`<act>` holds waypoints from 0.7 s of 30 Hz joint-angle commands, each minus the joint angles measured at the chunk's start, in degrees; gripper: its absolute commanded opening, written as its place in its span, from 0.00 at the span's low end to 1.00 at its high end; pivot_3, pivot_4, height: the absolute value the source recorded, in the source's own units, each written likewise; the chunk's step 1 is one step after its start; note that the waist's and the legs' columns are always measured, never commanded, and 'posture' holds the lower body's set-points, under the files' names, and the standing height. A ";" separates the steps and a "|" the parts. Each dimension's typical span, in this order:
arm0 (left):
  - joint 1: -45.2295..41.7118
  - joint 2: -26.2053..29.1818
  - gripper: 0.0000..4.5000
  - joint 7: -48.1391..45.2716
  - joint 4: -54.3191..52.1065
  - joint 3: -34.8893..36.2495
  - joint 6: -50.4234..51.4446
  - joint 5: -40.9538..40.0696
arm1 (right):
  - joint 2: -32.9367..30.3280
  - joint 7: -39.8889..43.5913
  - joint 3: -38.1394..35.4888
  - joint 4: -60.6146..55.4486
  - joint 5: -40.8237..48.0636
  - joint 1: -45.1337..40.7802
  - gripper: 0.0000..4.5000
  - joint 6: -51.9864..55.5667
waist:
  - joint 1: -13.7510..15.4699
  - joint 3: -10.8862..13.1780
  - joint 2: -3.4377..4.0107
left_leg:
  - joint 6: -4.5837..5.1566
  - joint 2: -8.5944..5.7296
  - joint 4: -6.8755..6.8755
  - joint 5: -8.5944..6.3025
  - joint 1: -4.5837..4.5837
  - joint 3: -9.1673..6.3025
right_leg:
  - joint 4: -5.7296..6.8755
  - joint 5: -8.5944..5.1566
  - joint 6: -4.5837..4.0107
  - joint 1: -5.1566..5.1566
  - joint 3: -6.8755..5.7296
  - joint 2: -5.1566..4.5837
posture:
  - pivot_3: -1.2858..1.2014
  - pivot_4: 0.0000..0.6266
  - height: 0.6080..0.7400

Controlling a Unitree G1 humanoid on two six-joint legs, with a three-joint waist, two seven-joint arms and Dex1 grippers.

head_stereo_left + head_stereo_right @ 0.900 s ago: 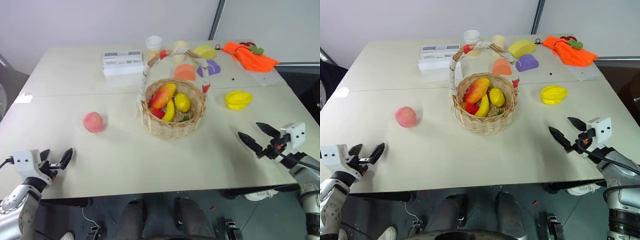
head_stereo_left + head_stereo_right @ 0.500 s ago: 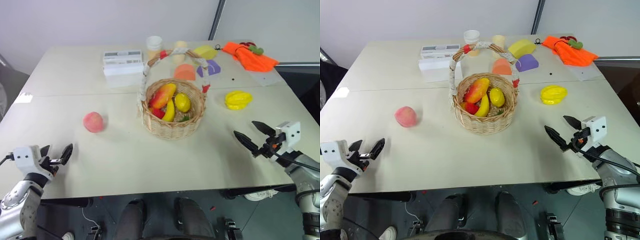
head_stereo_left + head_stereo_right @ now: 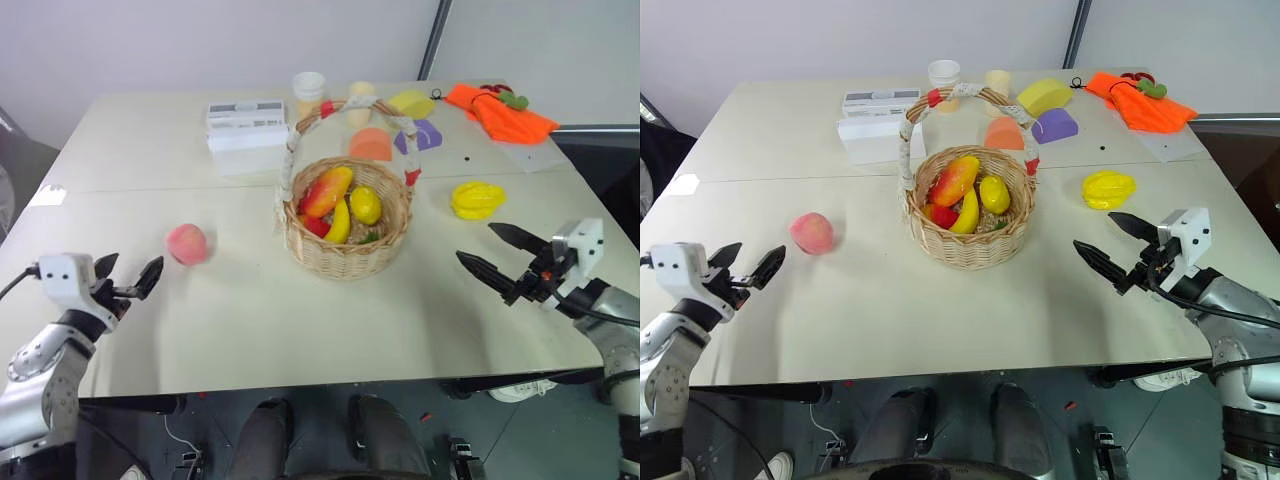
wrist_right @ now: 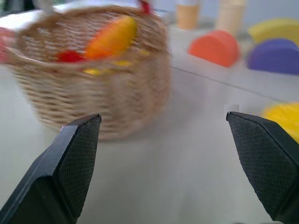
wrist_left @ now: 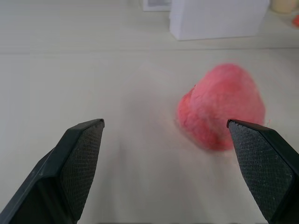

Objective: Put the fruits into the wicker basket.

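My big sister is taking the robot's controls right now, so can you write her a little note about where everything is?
Left gripper: open, holding nothing, near the peach on the table.
Right gripper: open, holding nothing, near the starfruit.
Basket: mid-table, with other fruit already inside.
Done: neither the peach nor the starfruit is in the basket yet.
Left: pick up the peach and the starfruit, and put both in the basket.

Ahead and to the left of my right gripper's spread fingers [image 4: 70, 163] sits the wicker basket [image 4: 93, 93] holding fruit; the starfruit [image 4: 282, 119] lies right, orange block [image 4: 217, 46] and purple block [image 4: 275, 56] farther back.
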 commanded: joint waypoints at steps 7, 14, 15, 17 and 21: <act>-10.31 4.79 1.00 2.81 -3.16 -5.90 11.10 0.44 | -4.96 -0.23 3.58 -20.51 14.11 -5.24 0.99 11.57 | -0.25 0.01 -0.02 | 0.00 0.02 0.00 0.00 0.02 -0.01 | 0.04 0.02 0.04 0.01 -0.01 0.06 | 0.52 0.24 1.00; -14.54 7.40 1.00 4.89 -1.61 -11.39 19.82 3.88 | -3.21 -2.40 11.25 -26.20 14.71 -10.90 0.99 13.06 | -0.10 0.02 -0.06 | 0.00 0.00 0.01 0.00 0.00 -0.01 | 0.04 0.04 0.10 0.00 -0.05 0.04 | 0.52 0.24 1.00; -14.89 7.31 1.00 5.02 -1.43 -11.73 20.78 3.92 | -2.85 -2.62 11.85 -26.31 14.35 -11.09 0.99 12.82 | -0.07 0.03 -0.06 | 0.00 -0.01 0.01 0.00 0.00 -0.01 | 0.03 0.03 0.09 0.00 -0.05 0.03 | 0.52 0.24 1.00; -15.18 7.22 1.00 5.05 -1.18 -12.46 21.44 4.53 | -2.44 -2.91 12.56 -26.31 13.75 -10.99 0.99 12.40 | -0.01 0.03 -0.08 | 0.00 -0.02 0.01 0.00 0.00 -0.02 | 0.03 0.03 0.09 0.00 -0.06 0.02 | 0.52 0.24 1.00; -15.40 6.77 0.71 5.48 0.48 -11.77 20.45 5.74 | -2.50 -2.82 13.19 -26.13 12.46 -10.13 1.00 11.63 | -0.04 0.03 -0.09 | 0.00 -0.02 0.01 0.00 0.00 -0.04 | 0.03 0.01 0.05 0.00 -0.05 0.00 | 0.52 0.24 1.00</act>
